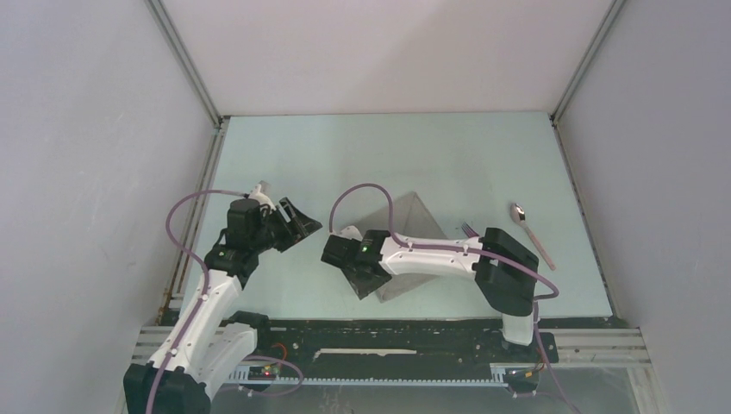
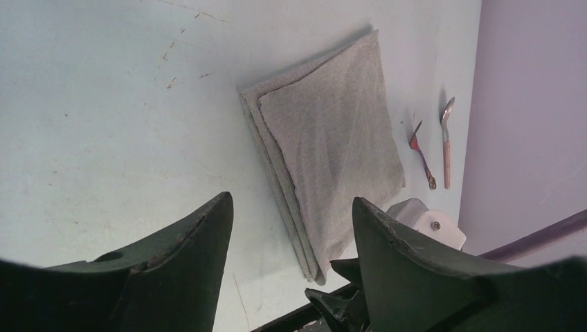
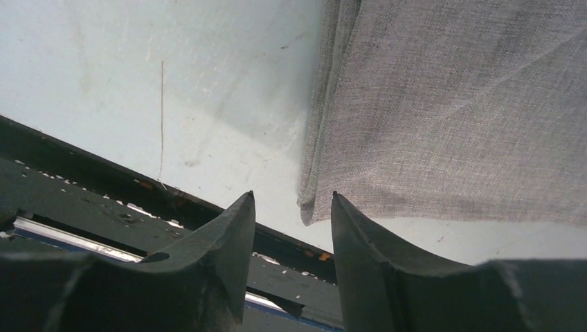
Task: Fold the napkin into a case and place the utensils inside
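Grey-beige cloth: the napkin [image 1: 414, 220] is lying folded into a layered square on the pale blue-green worktop [image 1: 431, 147], with its stacked edges showing along one side in the left wrist view. The worktop is showing scuffs and fine scratches left of the napkin.

The fork [image 2: 422, 155] is lying just right of the napkin and the spoon [image 2: 447, 145] right of the fork. Both are lying flat and apart from the cloth.

The right gripper [image 3: 292, 196] is hovering at the napkin's near corner. Its fingers are standing parted by a narrow gap, with the corner just beyond the tips and nothing pinched. The left gripper [image 2: 292, 202] is hanging well to the left of the napkin, fingers spread wide and holding nothing.

Plain grey-lilac walls are enclosing the worktop beyond the napkin and on both sides of it. A black rail [image 3: 83, 187] is running along the edge nearer than the napkin.
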Tool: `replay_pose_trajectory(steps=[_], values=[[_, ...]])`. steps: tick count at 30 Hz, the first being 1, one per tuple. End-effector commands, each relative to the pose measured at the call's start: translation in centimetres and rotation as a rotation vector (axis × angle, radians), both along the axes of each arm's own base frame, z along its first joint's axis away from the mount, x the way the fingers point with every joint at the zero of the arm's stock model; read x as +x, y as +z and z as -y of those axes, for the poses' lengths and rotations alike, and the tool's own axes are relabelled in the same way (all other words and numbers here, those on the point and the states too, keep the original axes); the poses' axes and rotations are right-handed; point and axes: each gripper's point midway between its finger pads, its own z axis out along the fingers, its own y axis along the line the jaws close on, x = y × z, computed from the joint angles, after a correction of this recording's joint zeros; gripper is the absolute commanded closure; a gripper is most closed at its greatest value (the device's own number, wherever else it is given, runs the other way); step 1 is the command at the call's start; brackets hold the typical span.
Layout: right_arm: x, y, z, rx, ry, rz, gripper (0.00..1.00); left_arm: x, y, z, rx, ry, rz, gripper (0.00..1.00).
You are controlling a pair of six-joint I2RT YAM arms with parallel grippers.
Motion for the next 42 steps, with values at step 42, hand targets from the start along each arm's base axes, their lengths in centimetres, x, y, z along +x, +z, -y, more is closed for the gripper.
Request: replay_pose_trajectory(steps=[42], values=[[1.8,-8.5,5.1,-0.127,-0.007,-0.028,0.66,0.3,-1.0,-0.1,-0.012,-0.022,-0.005,0.30]])
